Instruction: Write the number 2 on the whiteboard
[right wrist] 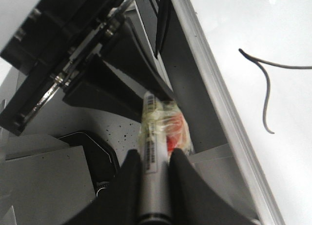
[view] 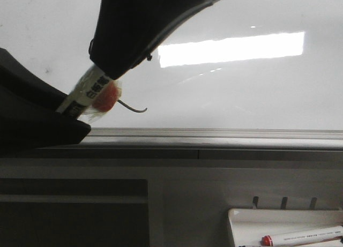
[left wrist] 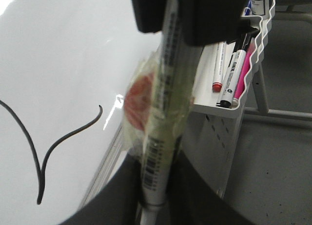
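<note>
A: Item one, risk?

B: Both grippers, right (right wrist: 155, 159) and left (left wrist: 185, 20), pinch one taped white marker with red cap (view: 102, 95). An uneven pull could twist it loose.

A: Item two, the task's mark?

B: Thin black hand-drawn stroke (left wrist: 41, 161) on the glossy white whiteboard with grey rail (view: 257, 91), at three o'clock from the cap. Its upper part is hidden behind the arm; the marker's tip is unseen.
</note>
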{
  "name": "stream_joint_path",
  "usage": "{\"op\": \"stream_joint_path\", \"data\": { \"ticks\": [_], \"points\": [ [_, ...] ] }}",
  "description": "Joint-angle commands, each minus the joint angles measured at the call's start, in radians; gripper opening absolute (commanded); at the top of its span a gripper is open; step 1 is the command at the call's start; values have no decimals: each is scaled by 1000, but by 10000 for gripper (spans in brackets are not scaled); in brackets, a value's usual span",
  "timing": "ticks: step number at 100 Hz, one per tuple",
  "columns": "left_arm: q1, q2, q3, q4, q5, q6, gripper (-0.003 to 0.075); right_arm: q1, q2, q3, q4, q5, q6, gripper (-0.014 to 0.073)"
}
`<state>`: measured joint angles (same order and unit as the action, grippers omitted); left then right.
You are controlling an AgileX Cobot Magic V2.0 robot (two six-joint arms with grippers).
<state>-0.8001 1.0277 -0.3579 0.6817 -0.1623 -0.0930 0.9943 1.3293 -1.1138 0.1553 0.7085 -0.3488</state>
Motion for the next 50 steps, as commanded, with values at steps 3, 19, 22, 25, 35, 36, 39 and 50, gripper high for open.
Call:
{"op": "stream_joint_path", "data": {
  "ticks": [3, 19, 22, 25, 35, 36, 39, 50],
  "points": [
    [3, -9, -33, -30, -54, -22, -20, 1, -23, -37, 9, -63, 2, -47],
    [3, -9, -33, -53, -54, -22, -20, -1, -23, -37, -11, -79, 2, 304],
    [3, -9, -33, -72, -54, -22, -20, -7, -23, -37, -31, -89, 2, 408],
    [3, -9, -33, -108, -54, -22, -20, -12, -23, -37, -45, -99, 4, 503],
    [34, -9, -38, -378, -54, -22, -20, -52, -29, -37, -56, -130, 4, 665],
    [39, -9, -38, -378, -54, -22, -20, -55, -31, -38, -56, -132, 4, 661],
    [58, -9, -44, -497, -55, -22, -20, -68, -36, -39, -56, -132, 4, 652],
    [161, -9, -62, -725, -105, -22, -20, -113, -58, -48, -56, -111, 4, 595]
  ]
}}
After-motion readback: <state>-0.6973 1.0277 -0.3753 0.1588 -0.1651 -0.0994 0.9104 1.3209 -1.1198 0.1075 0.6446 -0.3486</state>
